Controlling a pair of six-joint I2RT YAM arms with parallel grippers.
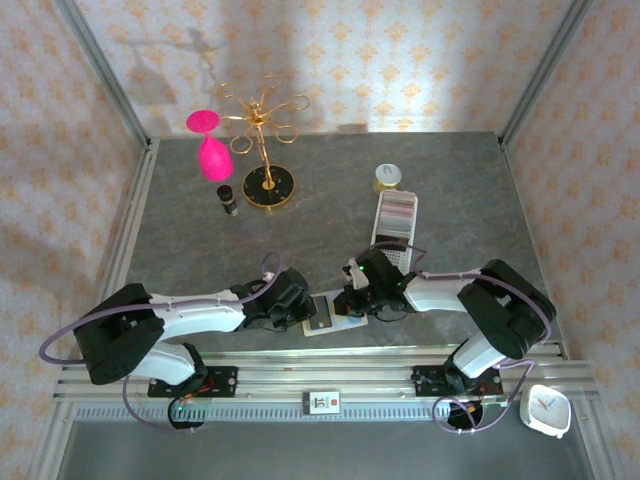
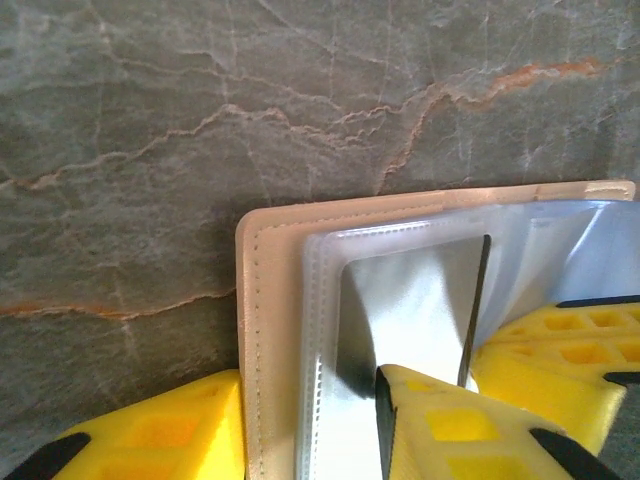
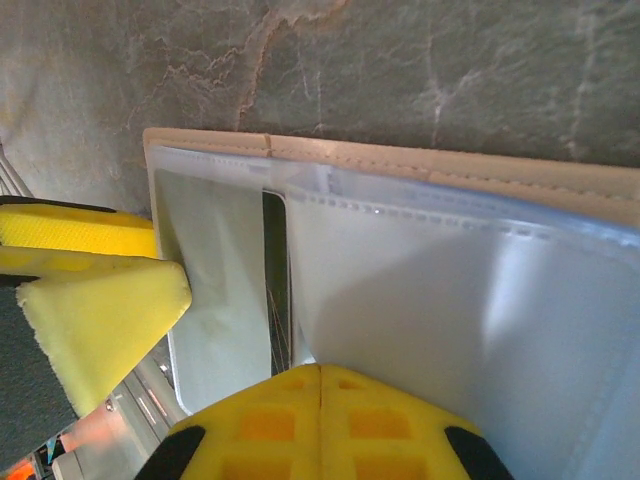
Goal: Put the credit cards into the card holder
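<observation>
i saw the left tool [image 2: 300, 400] half open astride the nine o'clock edge of the one card holder [image 2: 265, 330]; the right tool [image 3: 320, 385] sat closed over its sleeve [image 3: 450, 300], one dark card [image 3: 275, 260] inside.

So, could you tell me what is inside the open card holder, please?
Clear plastic sleeves line the card holder, and a dark card edge shows between two. Glare and the yellow fingers hide the rest.
</observation>
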